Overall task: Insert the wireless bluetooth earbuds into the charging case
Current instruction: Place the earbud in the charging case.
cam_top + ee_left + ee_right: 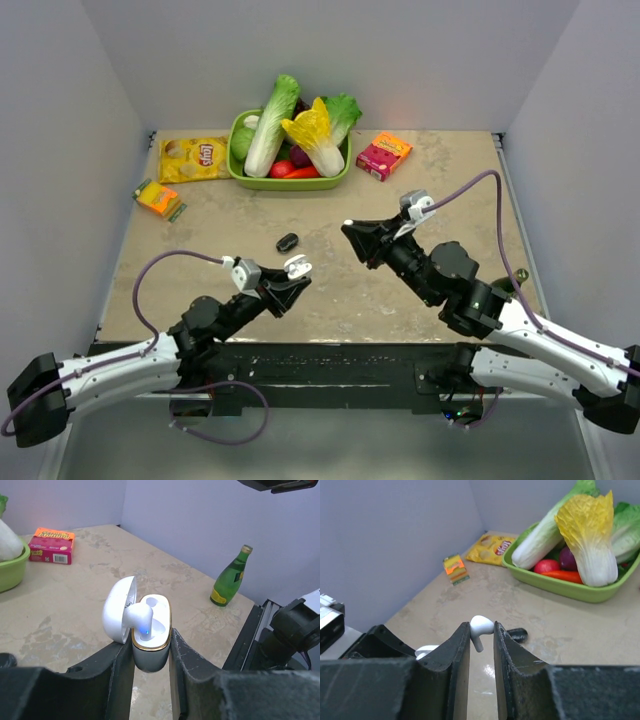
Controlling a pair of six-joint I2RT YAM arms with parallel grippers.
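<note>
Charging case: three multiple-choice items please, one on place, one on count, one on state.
1. Where is the charging case? A in the basket; B between the left gripper's fingers; C flat on the table.
2. How many earbuds sit in it? A none; B one; C two.
3. Its lid is: A open; B shut; C missing.

Answers:
1 B, the fingers clamp its lower half.
2 B, one earbud is seated, the other socket is empty, and the right gripper holds the second earbud.
3 A, the lid stands tipped back beside the body.
</note>
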